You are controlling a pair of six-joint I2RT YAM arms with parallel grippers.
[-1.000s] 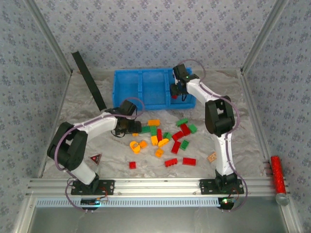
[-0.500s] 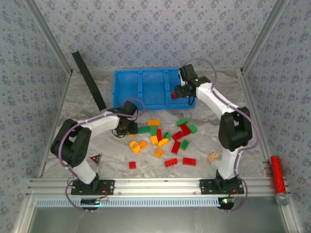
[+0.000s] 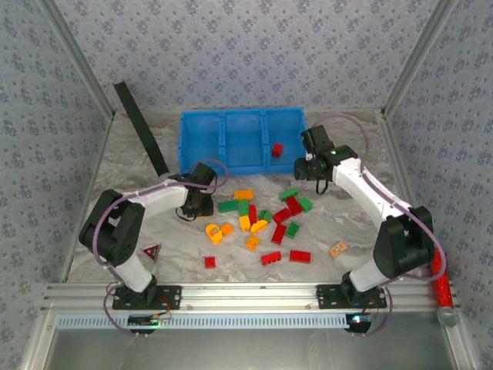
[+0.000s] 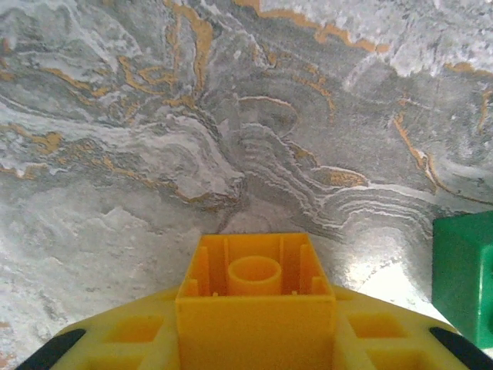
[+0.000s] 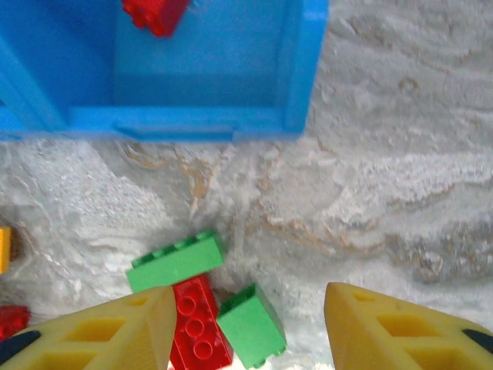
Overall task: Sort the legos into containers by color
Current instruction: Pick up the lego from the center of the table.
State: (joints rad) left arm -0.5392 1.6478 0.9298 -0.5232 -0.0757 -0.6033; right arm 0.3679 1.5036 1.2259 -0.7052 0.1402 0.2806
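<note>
The left gripper (image 4: pixel 256 347) clamps an orange-yellow brick (image 4: pixel 256 297) on both sides, its hollow underside facing the camera. Behind it lies the marbled table (image 4: pixel 154 139). A green brick (image 4: pixel 466 277) sits at the right, apart.

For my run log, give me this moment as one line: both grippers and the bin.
left gripper: shut on yellow brick | right gripper: open, empty, beside blue bin | right compartment: one red brick

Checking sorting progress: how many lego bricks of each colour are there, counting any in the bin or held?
Red bricks: 8, one in the blue bin
Green bricks: 6
Orange-yellow bricks: 7, one between the left jaws
Total: 21
</note>
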